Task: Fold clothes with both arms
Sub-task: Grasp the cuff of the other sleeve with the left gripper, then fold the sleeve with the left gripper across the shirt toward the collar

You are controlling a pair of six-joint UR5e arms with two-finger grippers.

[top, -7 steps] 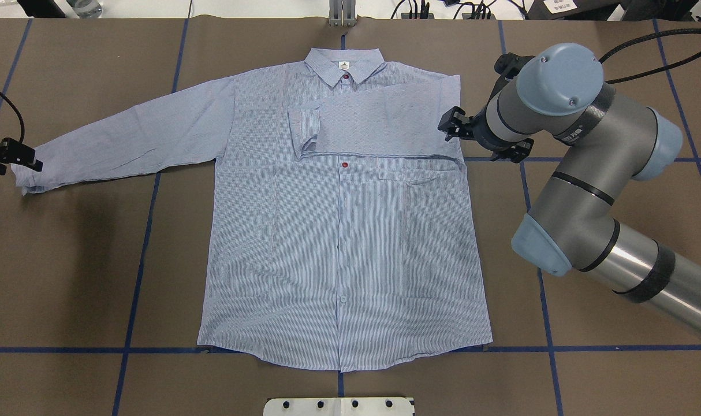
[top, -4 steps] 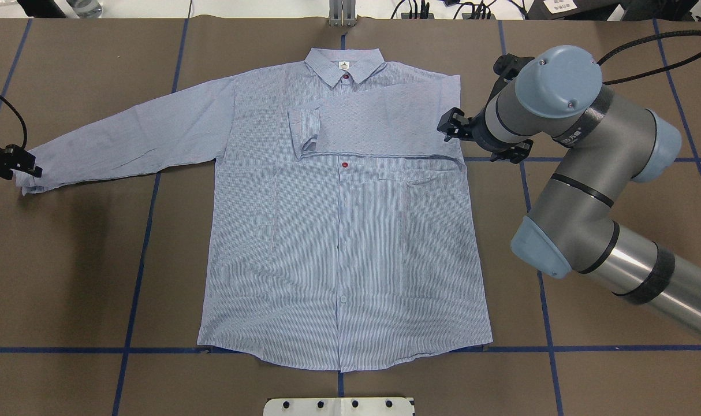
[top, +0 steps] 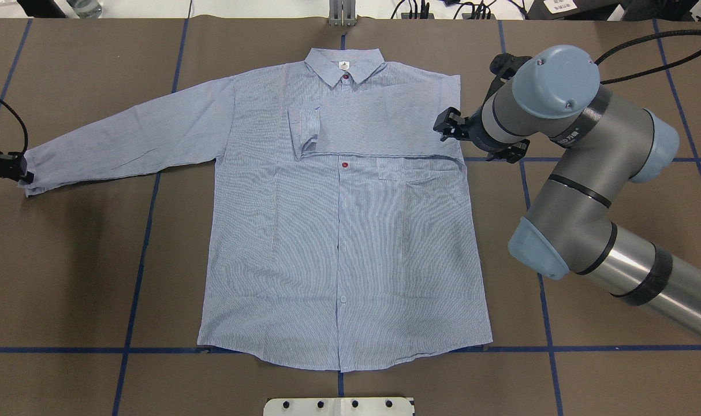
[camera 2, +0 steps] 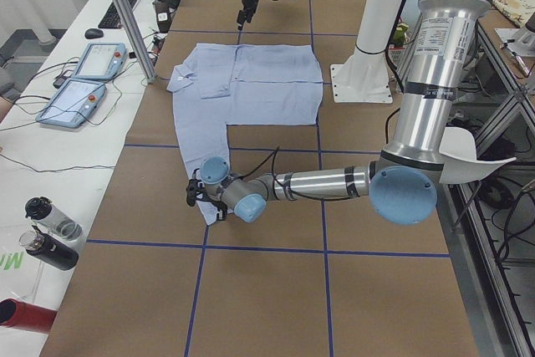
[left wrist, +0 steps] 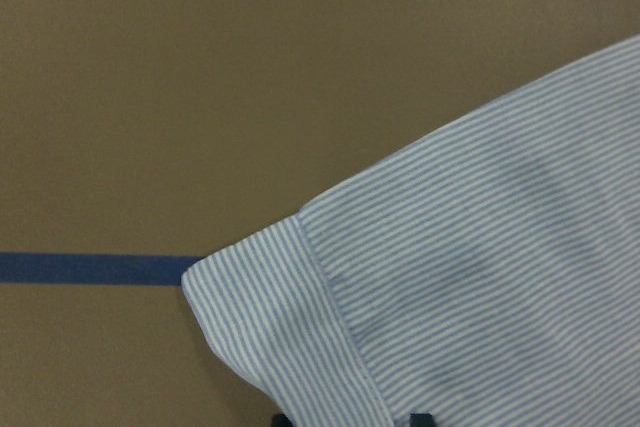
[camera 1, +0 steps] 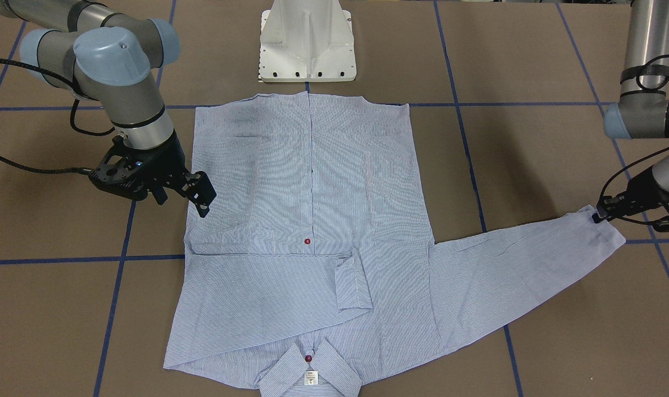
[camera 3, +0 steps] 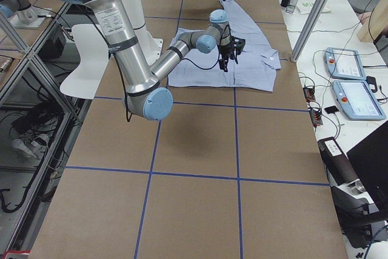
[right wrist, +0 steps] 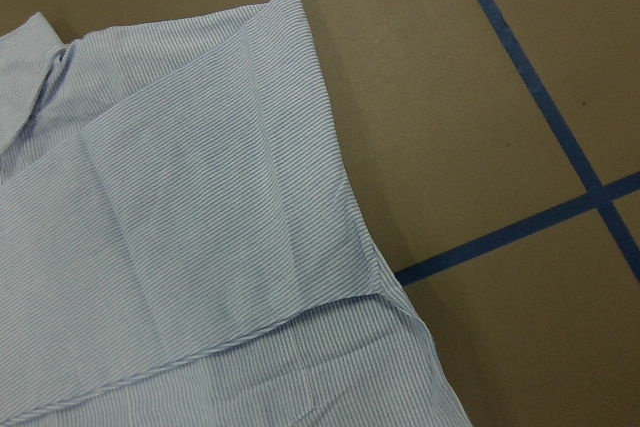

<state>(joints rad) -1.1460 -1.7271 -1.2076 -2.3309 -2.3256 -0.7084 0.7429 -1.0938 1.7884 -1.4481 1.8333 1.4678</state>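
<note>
The striped light blue shirt (top: 339,231) lies flat, front up, collar (top: 343,65) at the far side. One sleeve (top: 379,124) is folded across the chest; the other sleeve (top: 125,141) stretches out to the table's left. My left gripper (top: 17,170) sits at that sleeve's cuff (left wrist: 290,317); in the left wrist view its dark fingertips stand apart with the cuff edge between them. My right gripper (top: 446,126) hovers open over the shirt's shoulder edge beside the folded sleeve, holding nothing. The fold edge (right wrist: 300,312) fills the right wrist view, where no fingers show.
The white pedestal base (camera 1: 307,44) stands just in front of the shirt's hem. Blue tape lines (top: 142,231) grid the brown table. A metal post (top: 342,14) stands beyond the collar. Tablets (camera 2: 84,81) and bottles (camera 2: 50,232) lie on a side table.
My left gripper has moved down toward the sleeve cuff. My right gripper has crept slightly left over the shirt's edge. The shirt lies as before.
</note>
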